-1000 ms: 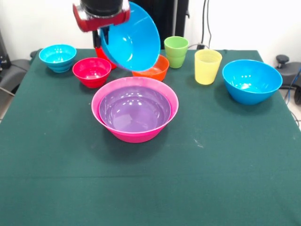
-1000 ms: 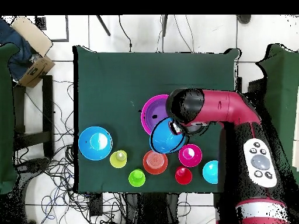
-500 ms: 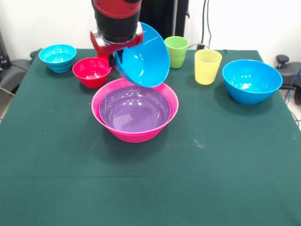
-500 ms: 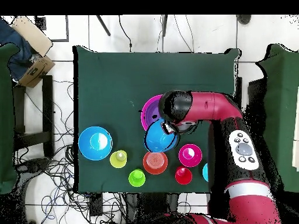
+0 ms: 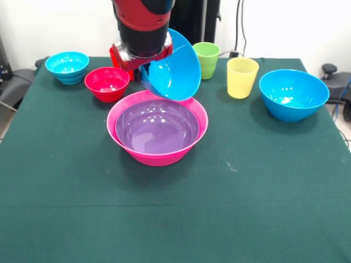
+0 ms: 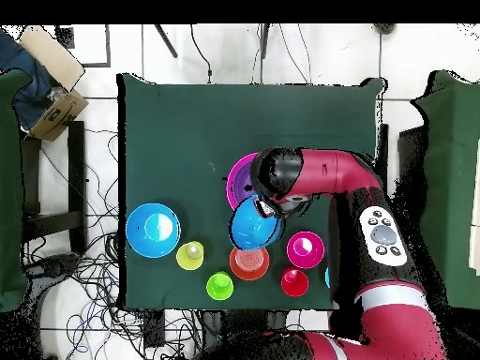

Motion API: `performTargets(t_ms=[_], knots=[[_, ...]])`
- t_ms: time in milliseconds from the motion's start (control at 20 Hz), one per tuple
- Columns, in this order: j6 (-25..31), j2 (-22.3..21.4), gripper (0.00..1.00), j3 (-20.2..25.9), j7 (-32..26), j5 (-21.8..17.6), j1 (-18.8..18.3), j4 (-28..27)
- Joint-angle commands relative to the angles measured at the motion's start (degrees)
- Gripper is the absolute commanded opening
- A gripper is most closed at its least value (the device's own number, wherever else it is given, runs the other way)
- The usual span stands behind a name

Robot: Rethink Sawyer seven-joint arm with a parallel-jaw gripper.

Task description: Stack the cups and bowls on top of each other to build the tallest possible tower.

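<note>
My gripper (image 5: 143, 70) clamped the blue bowl (image 5: 174, 66) by its rim, tilted above the pink bowl (image 5: 157, 155) at its 12 o'clock edge; levelling and centring over the nested purple bowl (image 5: 156, 130) was required before release.

A dark green cloth (image 5: 263, 192) covered the table. At centre sat a pink bowl (image 5: 159, 156) with a purple bowl (image 5: 156, 131) nested inside it. Above them hung a tilted blue bowl (image 5: 173, 68), under a red and black arm (image 5: 143, 22). At upper left were a cyan bowl (image 5: 67, 67) and a magenta-red bowl (image 5: 107, 83). At upper right stood a green cup (image 5: 206, 59), a translucent yellow cup (image 5: 242, 77) and a second blue bowl (image 5: 293, 94). In the overhead view, an orange bowl (image 6: 249, 262) and a red cup (image 6: 294, 282) showed at lower centre.
</note>
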Motion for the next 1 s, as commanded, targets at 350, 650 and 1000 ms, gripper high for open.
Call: performTargets(t_ms=[350, 650, 1000], knots=[[4.8, 5.8, 0.0, 2.8, 4.1, 1.6, 2.4, -13.5], [6.5, 7.1, 0.0, 3.3, 2.8, 3.1, 2.7, -16.7], [5.7, 7.7, 0.0, 2.9, 2.4, 3.6, 2.9, -17.0]])
